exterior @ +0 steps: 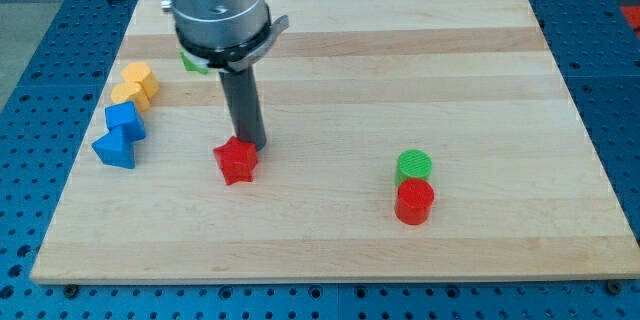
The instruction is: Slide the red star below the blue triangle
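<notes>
1. My tip touching the top right edge of the red star, near the middle of the table.
2. No jaws to see here, just a straight dark rod.
3. Blue triangle well apart, at the view's left, with a blue block touching it just above.
4. Two yellow blocks higher up on the left.
5. Green block half hidden behind the arm.
6. Green cylinder and red cylinder together at the view's right.

Dark rod tip touching red star block at upper right; blue triangle block well left on wooden board.
</notes>
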Motion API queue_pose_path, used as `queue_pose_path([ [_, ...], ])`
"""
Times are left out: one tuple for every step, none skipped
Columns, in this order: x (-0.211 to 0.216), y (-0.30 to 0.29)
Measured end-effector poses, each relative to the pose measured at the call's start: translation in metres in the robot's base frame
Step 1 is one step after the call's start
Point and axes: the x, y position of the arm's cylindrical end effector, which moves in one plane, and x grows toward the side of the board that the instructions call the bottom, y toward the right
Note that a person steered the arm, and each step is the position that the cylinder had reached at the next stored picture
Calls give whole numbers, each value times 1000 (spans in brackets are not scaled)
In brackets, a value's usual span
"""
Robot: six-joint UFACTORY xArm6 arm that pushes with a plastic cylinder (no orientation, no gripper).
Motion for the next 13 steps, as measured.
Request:
queue_pose_path([
  [5,-13],
  [2,1],
  [4,33],
  [18,43],
  [29,27],
  [30,-1],
  [31,-30],
  [37,-57],
  [43,-65],
  [49,-45],
  [59,-39],
  [68,-53],
  [69,-77],
])
